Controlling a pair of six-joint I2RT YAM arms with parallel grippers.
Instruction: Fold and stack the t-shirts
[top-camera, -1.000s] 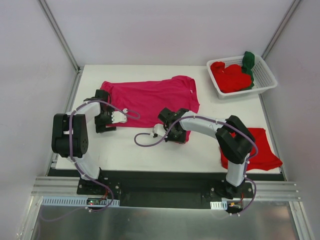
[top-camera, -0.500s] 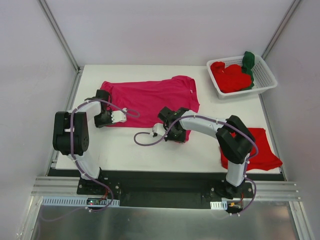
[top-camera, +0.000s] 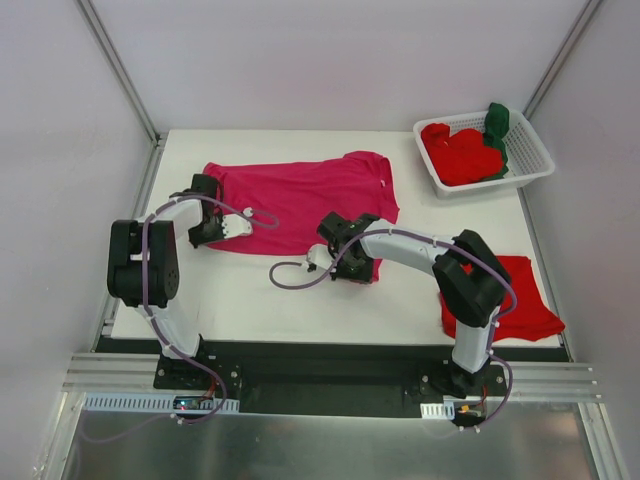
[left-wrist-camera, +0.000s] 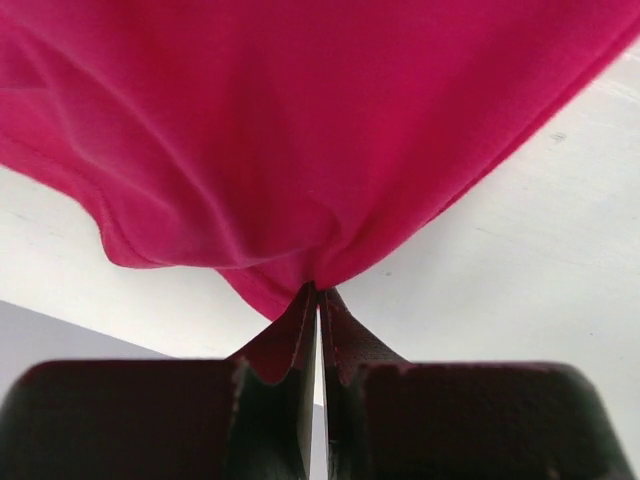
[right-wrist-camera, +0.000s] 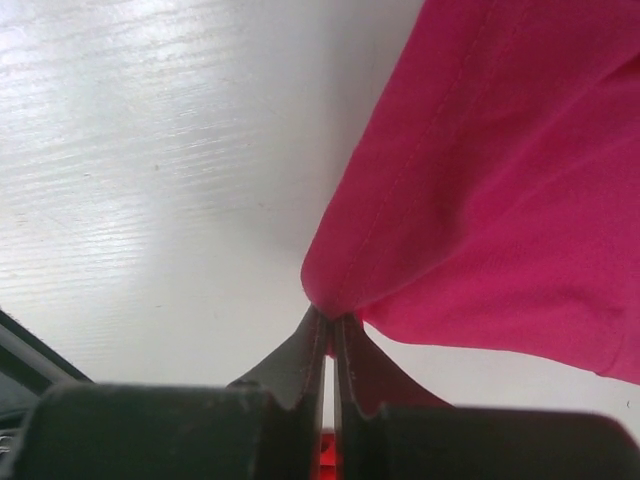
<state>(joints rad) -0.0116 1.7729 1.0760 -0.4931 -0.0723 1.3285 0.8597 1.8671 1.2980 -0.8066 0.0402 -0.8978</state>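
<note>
Arms bent low, left pincer and right pincer nipping magenta t-shirt

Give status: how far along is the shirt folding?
Done: one bright red cloth t-shirt looks folded at the near right of the table. In hand: the magenta-pink cloth t-shirt lies spread out, unfolded, with the left tool and right tool both shut on its near edge. Left: bright red t-shirts and a dark green t-shirt sit bunched in the white slotted plastic basket.
</note>
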